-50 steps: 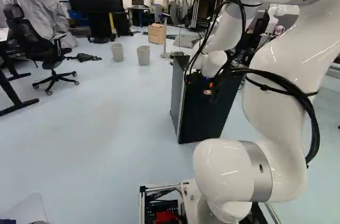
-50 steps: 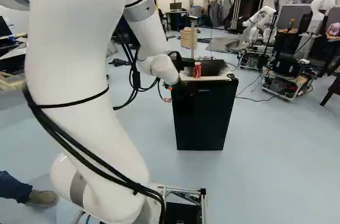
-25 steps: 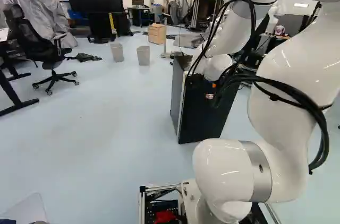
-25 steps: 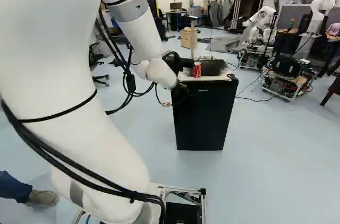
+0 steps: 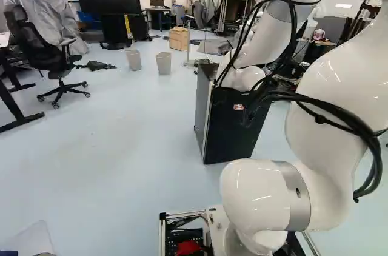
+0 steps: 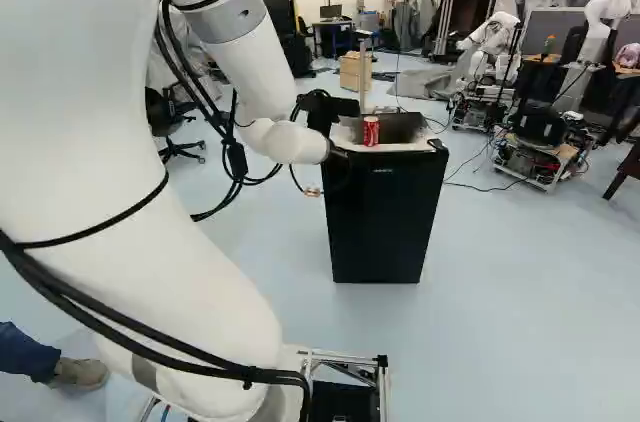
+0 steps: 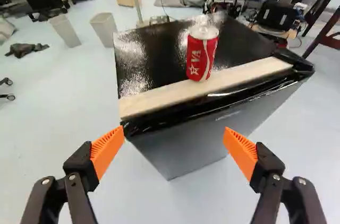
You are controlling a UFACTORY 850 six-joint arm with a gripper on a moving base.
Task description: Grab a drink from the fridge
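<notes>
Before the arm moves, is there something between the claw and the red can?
Nothing visible stands between the open claw and the red can; only the fridge's top front edge lies before the can.

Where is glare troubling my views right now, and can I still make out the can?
Wrist view: bright, speckled glare on the fridge's black top around the can, whose red side still reads clearly; left base view: shiny streaks on the white arm, can not visible; right base view: can clearly red.

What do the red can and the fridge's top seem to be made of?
The red can: probably painted metal, glossy, with a silvery lid. The fridge's top: glossy black, throwing back bright glare; plastic or coated metal, I can't tell.
</notes>
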